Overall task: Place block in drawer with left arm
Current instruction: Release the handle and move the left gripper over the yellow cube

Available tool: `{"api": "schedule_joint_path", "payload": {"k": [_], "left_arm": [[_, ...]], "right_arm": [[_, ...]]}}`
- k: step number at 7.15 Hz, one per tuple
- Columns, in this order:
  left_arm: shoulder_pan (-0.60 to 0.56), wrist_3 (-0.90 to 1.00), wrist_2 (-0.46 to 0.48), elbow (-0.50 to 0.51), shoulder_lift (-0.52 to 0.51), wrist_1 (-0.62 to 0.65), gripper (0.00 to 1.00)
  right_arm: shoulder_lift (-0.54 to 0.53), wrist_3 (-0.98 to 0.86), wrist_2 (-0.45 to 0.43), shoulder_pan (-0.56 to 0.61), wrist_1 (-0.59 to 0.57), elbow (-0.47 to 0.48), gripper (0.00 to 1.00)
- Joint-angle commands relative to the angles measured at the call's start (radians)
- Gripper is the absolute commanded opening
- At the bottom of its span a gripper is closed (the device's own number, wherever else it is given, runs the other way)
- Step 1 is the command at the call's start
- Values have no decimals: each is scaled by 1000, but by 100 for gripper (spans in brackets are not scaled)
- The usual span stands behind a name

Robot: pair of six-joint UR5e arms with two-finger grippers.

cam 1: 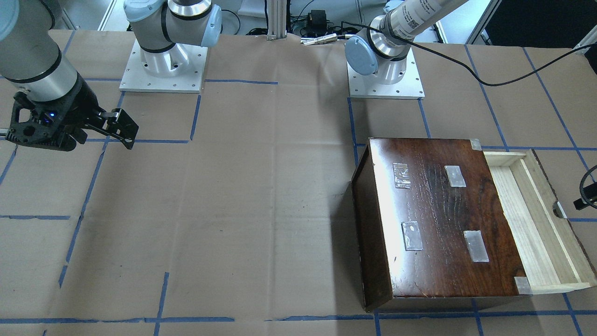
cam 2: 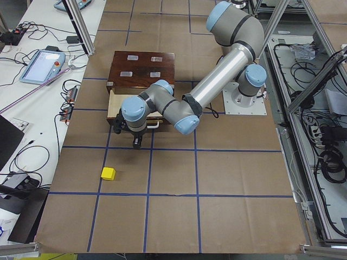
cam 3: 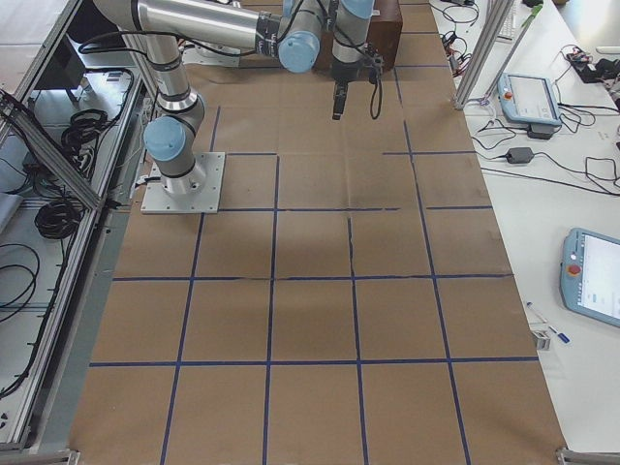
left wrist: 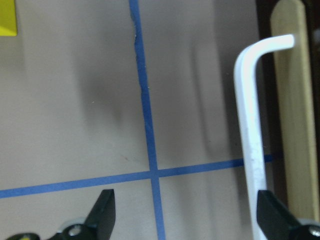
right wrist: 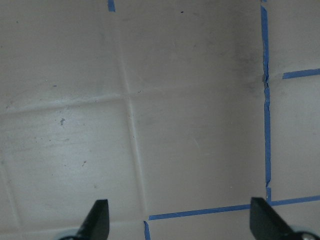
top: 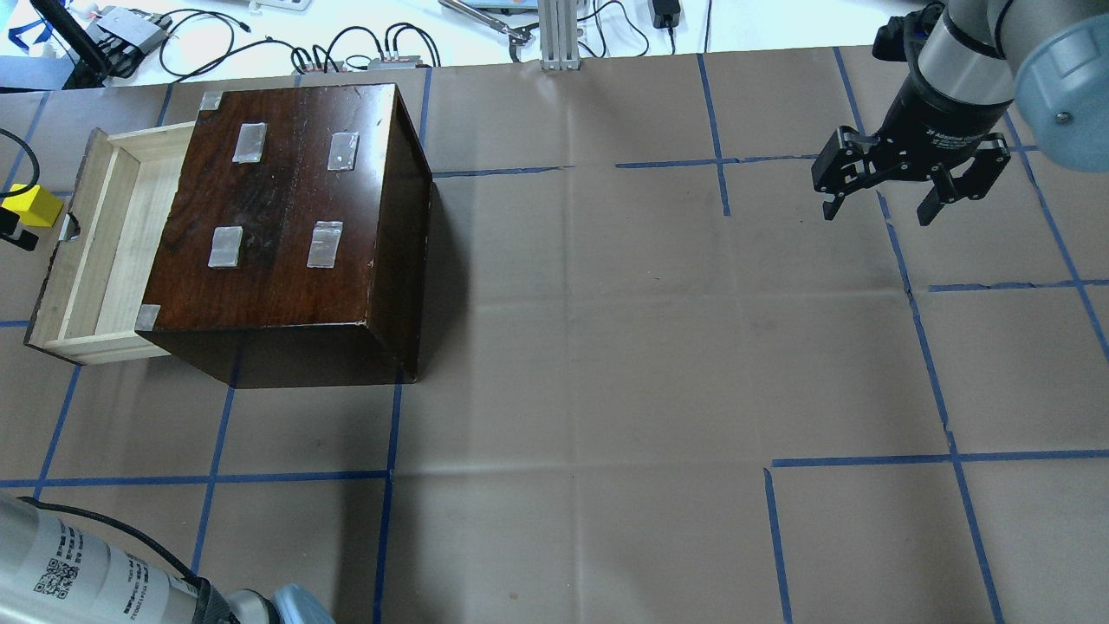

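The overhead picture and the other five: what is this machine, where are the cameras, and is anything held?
Two robot arms stand at a paper-covered table. Four cameras are fixed: above, opposite, and at each end; two ride on the wrists. On the table sits a dark wooden cabinet with its drawer pulled out; a small yellow block lies on the paper outside it. The left claw is open near the drawer front, the right claw open over bare paper. Neither holds anything.

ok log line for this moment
drawer: open | block: on table, outside drawer, not yet picked | left jaws: open, empty, near drawer front | right jaws: open, empty
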Motion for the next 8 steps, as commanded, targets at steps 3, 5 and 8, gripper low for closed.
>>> {"api": "schedule_joint_path", "payload": {"k": [3,5,8], "left_arm": [[1,-1,27,127,-26,-18,99],[2,0,27,296,-148,-26,99],[4,2,22,603,-372,-82,99]], "right_arm": [[0,0,0,0,0,1,100],[0,0,0,0,0,1,100],[0,0,0,0,0,1,100]]}}
